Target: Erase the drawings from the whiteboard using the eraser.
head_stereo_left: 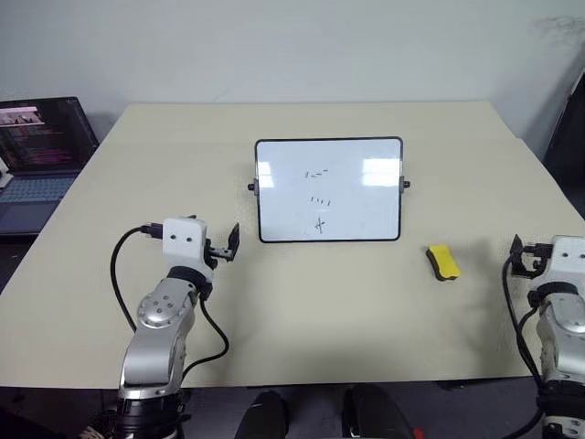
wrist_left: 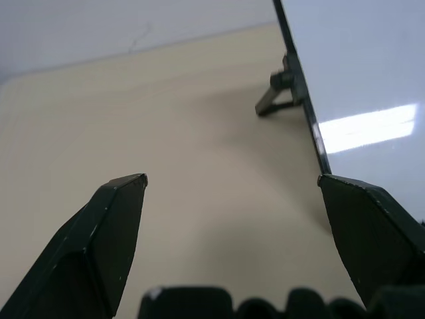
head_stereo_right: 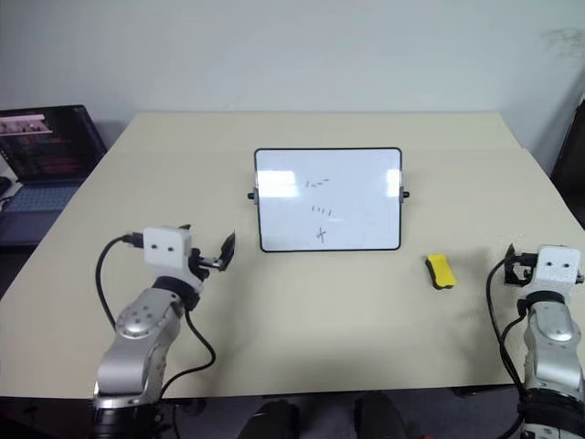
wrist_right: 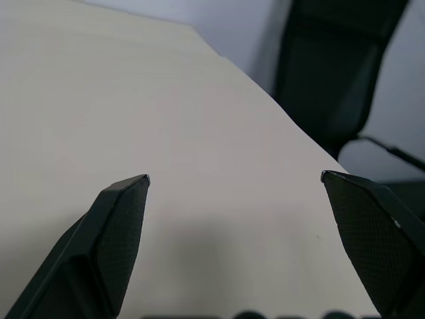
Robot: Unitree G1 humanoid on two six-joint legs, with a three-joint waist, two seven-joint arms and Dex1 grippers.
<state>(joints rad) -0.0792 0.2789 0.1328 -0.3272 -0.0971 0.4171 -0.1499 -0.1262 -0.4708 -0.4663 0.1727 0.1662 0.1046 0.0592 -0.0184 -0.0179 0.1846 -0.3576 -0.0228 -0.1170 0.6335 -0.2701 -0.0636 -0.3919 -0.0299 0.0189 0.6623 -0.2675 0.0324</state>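
Your eraser (head_stereo_left: 443, 262) lies just right of the board (head_stereo_left: 329, 190), whose marks (head_stereo_left: 318, 199) remain. Both grippers, left (head_stereo_left: 230, 243) and right (wrist_right: 234, 179), hover with fingers wide apart, holding nothing.

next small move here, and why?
Probably swing the right gripper inward toward the eraser. Its jaws stand open and empty over bare table, while the eraser lies untouched on the table on the robot's right, between that gripper and the whiteboard. The drawings are all still on the board, so nothing can be wiped until the eraser is picked up.
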